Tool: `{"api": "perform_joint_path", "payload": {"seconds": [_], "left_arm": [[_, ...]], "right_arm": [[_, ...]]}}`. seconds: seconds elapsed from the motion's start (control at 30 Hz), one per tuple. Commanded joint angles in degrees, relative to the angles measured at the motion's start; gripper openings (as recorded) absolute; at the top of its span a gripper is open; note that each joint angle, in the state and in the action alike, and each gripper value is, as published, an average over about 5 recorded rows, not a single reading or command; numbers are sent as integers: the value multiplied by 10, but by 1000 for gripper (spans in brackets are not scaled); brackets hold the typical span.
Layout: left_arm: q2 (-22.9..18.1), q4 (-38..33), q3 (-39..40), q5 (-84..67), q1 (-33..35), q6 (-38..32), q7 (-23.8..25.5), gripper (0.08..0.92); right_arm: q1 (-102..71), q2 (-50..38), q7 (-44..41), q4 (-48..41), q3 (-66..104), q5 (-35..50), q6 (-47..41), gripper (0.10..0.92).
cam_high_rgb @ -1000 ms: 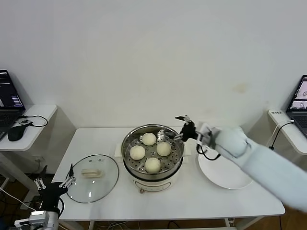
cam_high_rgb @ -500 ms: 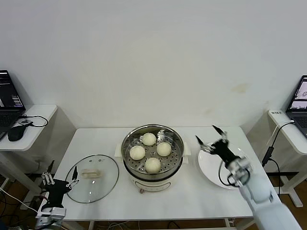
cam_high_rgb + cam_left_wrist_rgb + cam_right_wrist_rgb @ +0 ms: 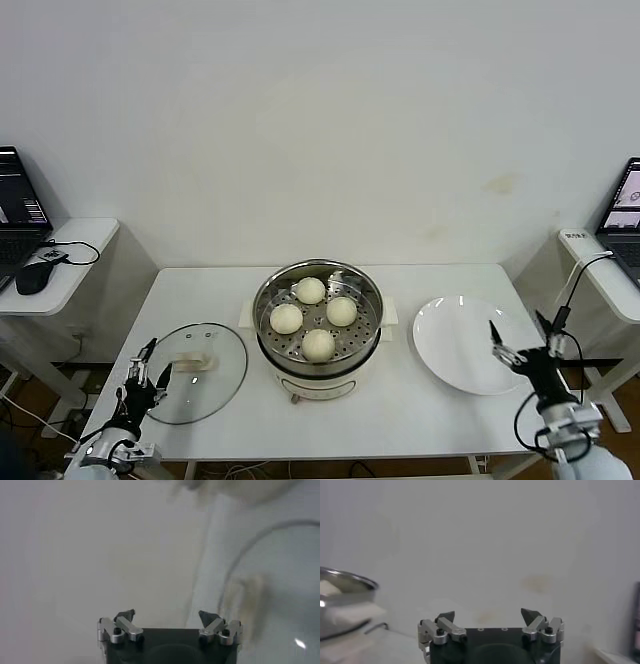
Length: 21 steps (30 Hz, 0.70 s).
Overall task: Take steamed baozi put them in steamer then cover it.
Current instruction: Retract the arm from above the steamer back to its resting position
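Table [image 3: 230, 290] first: steamer [image 3: 318, 325] sits centre with all four baozi [image 3: 318, 344] on its tray, uncovered. Cover [image 3: 192, 371] lies flat to the steamer's left, handle [image 3: 191, 364] with its long axis roughly across the table. Left gripper [image 3: 148, 372] is at the cover's near-left rim, jaws wide apart, holding nothing, clearly the nearer arm. Right gripper [image 3: 518, 345], also spread and empty, is off past the plate [image 3: 466, 343]. Next step looks like lifting the cover.

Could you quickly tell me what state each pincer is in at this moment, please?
Left pincer: open, holding nothing, at the glass cover's near-left edge.
Right pincer: open, holding nothing, beside the white plate.
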Motion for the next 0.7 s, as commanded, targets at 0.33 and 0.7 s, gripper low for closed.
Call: {"api": "perform_joint_path", "payload": {"seconds": [0.33, 0.7], "left_arm": [[20, 46, 30, 81, -41, -18, 18, 823], [9, 49, 39, 66, -71, -19, 24, 823]], "right_arm": [[-59, 47, 4, 7, 59, -13, 19, 823], [-65, 47, 2, 3, 61, -14, 22, 823]]}}
